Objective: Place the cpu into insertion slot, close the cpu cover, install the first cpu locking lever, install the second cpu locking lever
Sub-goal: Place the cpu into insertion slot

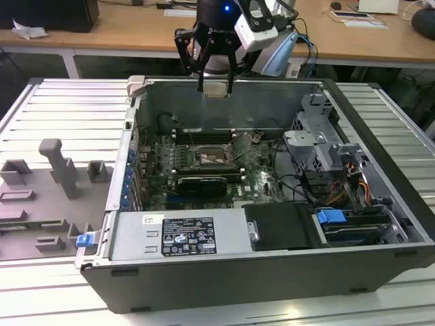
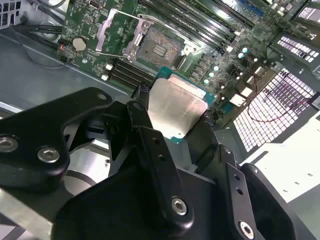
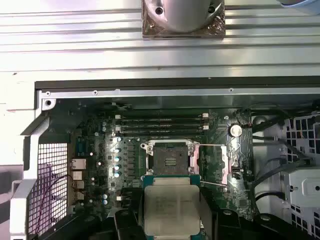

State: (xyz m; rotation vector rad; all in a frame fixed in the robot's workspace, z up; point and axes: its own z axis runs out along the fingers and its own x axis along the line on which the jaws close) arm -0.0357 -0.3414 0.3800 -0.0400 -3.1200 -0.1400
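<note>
My gripper [image 1: 216,86] hangs above the motherboard in the open computer case [image 1: 115,204], shut on the cpu [image 1: 216,91], a flat square chip with a dull silvery top. In both wrist views the cpu [image 2: 175,107] [image 3: 171,210] sits between the black fingers [image 2: 142,115], level and clear of the board. Below it on the motherboard lies the insertion slot [image 1: 212,157] [image 2: 159,47] [image 3: 169,160], uncovered and with nothing in it. The cpu cover [image 1: 239,145] [image 2: 102,34] [image 3: 196,161] is swung open beside the slot, and thin wire levers stand raised next to it.
A long black card [image 1: 207,183] lies just in front of the slot, with memory slots [image 3: 162,122] behind it. A power supply [image 1: 177,234] fills the near side, with a drive cage [image 1: 319,146] and cables at the exterior view's right. Grey fixtures [image 1: 61,170] stand outside the case on the ribbed table.
</note>
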